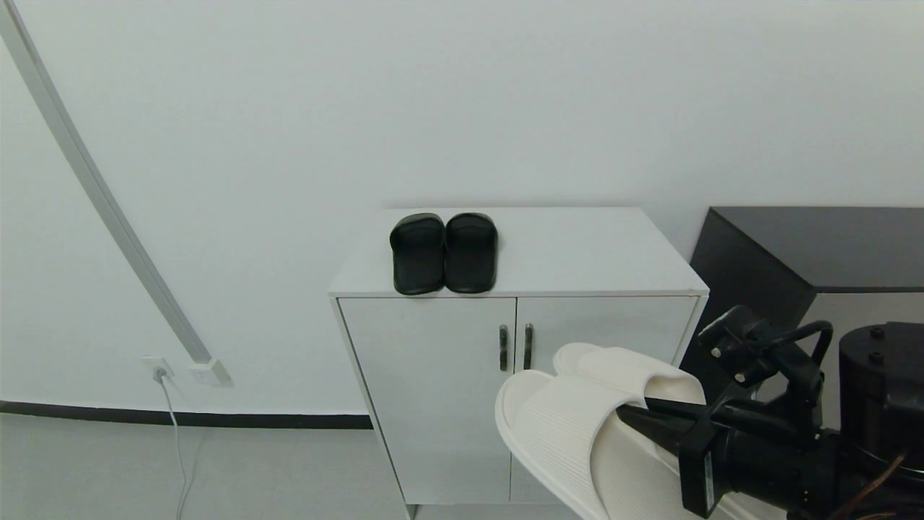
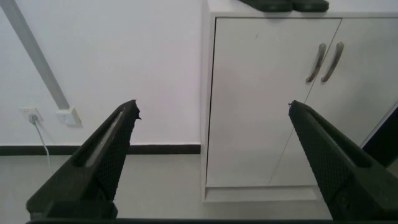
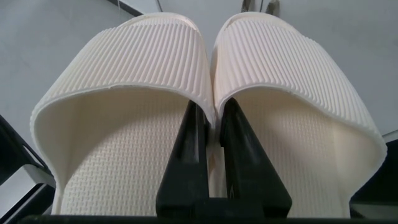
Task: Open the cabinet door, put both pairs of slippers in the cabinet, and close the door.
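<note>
Head view: white slippers [image 1: 577,426] hide right gripper [image 1: 650,419] tips and cabinet [image 1: 433,375] corner.

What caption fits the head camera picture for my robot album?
Right hand grips a pair of ribbed white slippers before the closed white two-door cabinet, black slide slippers resting on top.

Your white cabinet [image 1: 592,260] stands with both doors [image 1: 433,383] shut. You'll find the black slippers [image 1: 444,253] side by side on its top, left of middle, at the front edge. The cream ribbed slippers [image 1: 577,426] hang before its right door, tilted and pinched together by the right hand [image 3: 212,118].
</note>
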Controlling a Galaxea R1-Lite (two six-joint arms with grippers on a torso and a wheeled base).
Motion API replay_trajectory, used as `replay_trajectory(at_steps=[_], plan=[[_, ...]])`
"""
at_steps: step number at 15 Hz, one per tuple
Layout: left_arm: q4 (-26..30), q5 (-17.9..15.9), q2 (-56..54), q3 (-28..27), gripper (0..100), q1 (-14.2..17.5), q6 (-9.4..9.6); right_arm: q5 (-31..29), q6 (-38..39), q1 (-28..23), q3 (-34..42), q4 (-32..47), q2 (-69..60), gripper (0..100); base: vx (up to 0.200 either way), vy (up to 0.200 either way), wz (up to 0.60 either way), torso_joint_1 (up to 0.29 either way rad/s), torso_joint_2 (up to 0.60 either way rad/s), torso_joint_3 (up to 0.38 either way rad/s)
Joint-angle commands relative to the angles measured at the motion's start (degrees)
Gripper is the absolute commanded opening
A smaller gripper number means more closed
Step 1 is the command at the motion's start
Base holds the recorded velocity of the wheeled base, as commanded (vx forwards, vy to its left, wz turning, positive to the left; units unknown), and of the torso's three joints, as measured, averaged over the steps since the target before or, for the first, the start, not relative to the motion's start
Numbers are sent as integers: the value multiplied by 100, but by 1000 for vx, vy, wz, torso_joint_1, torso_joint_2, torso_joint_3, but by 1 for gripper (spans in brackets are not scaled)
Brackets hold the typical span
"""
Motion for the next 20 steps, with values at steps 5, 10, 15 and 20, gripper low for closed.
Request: replay_trajectory(at_steps=[5, 10, 15, 20], plan=[[2, 4, 7, -1, 100, 1, -13, 19, -150, 6, 45, -9, 54, 0, 0, 0, 0, -217, 543, 325], [2, 4, 7, -1, 100, 1, -13, 28, -150, 6, 72, -1, 80, 0, 0, 0, 0, -194, 514, 321], [2, 4, 7, -1, 100, 1, -13, 28, -150, 6, 89, -9, 168, 0, 0, 0, 0, -158, 485, 326], [2, 4, 7, -1, 100, 1, -13, 28, -159, 15, 98, -9, 168, 0, 0, 0, 0, -116, 461, 344]])
